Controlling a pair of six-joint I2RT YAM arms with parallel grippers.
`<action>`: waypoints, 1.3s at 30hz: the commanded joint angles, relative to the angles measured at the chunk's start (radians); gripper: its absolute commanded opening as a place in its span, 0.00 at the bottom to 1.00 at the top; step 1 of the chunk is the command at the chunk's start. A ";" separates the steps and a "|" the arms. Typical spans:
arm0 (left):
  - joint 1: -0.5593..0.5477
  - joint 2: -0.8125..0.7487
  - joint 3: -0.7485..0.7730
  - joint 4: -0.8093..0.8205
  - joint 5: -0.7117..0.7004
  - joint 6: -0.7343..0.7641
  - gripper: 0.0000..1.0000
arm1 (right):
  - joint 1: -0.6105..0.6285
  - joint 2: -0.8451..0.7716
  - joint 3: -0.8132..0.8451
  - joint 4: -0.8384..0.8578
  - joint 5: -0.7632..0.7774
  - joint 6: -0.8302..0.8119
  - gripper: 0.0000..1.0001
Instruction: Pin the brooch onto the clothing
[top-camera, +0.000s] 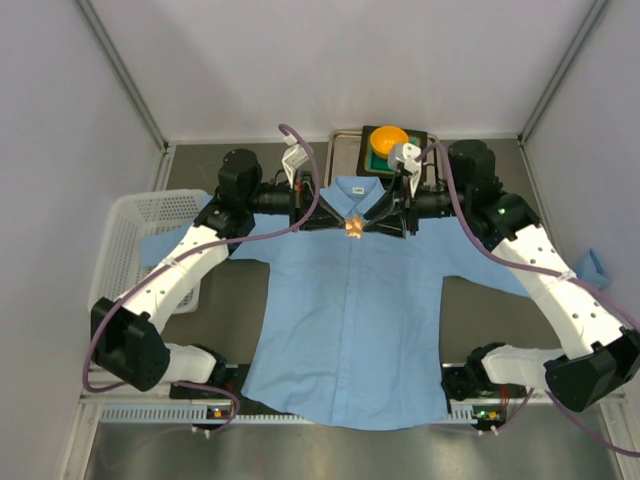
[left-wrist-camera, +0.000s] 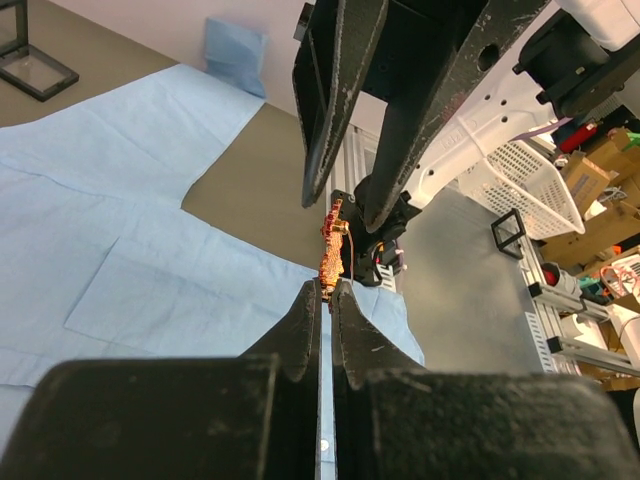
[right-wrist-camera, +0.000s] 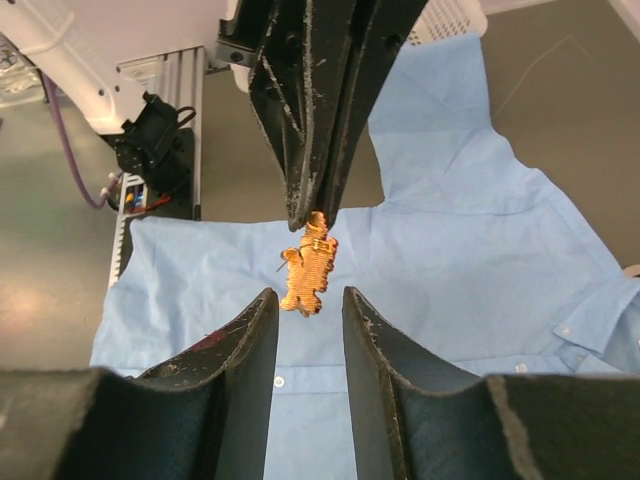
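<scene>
Hovering over blue shirt (top-camera: 350, 320), left tool (left-wrist-camera: 328, 288) pinching brooch (right-wrist-camera: 308, 272), right tool (right-wrist-camera: 310, 294) spread, grey table (top-camera: 472, 312), white walls (top-camera: 340, 60).

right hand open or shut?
Open: the right hand has its fingers apart; the left hand pinches the brooch.

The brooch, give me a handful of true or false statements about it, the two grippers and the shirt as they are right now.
1. The left gripper is shut on the brooch. True.
2. The right gripper is clamped on the brooch too. False: its fingers are open, one on each side of the brooch.
3. The brooch lies in the orange bowl. False: it is held over the collar area of the shirt.
4. The shirt is spread out front up, with both sleeves out to the sides. True.
5. The white basket stands on the right arm's side. False: it is on the left arm's side.
</scene>
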 joint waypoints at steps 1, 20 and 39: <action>-0.008 0.010 0.053 -0.037 0.031 0.053 0.00 | 0.026 0.007 0.030 -0.008 -0.049 -0.026 0.31; -0.031 0.043 0.093 -0.066 0.062 0.102 0.00 | 0.066 0.123 0.074 -0.004 -0.100 0.118 0.14; 0.179 0.044 -0.052 0.544 -0.125 -0.389 0.65 | -0.011 0.171 0.062 0.353 -0.040 0.418 0.00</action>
